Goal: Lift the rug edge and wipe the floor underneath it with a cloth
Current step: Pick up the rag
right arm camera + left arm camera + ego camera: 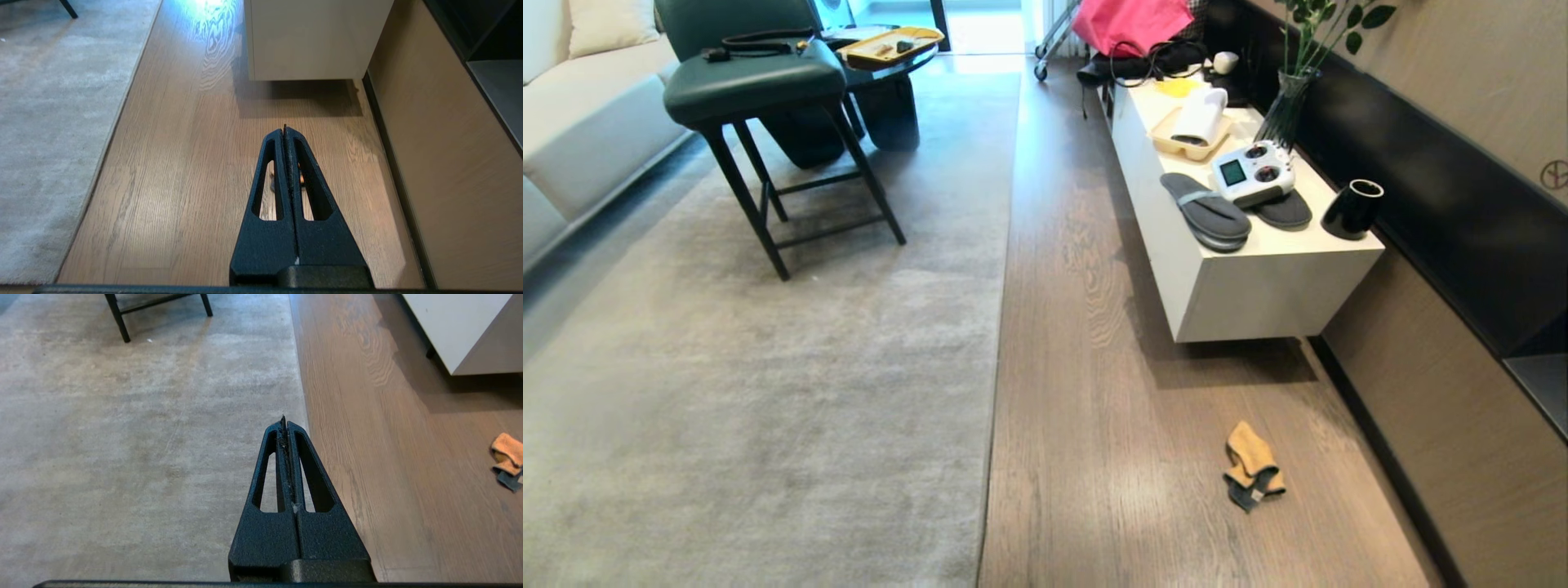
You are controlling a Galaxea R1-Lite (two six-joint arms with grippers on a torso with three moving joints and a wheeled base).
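The small orange-tan cloth (1251,465) with a dark grey part lay on the brown wood-grain floor (1094,408), well apart from the pale grey rug edge (995,392). The left pincer (284,420) and the right pincer (284,130) were fully closed and held nothing.

We count one rug (768,392), its single straight rug edge (998,327) running beside the floor (1094,408), and one cloth (1251,467) lying on the planks. We see two grippers: the left gripper (284,420) and the right gripper (284,128), each with both fingers pressed together. On the one white cabinet (1258,286) we count two slippers (1205,212), one remote controller (1252,173), one black cup (1352,209), one tray (1186,139) and one vase (1287,106). On the rug stands one chair (752,82); beyond it we count one sofa (580,106) and one pink bag (1131,24).
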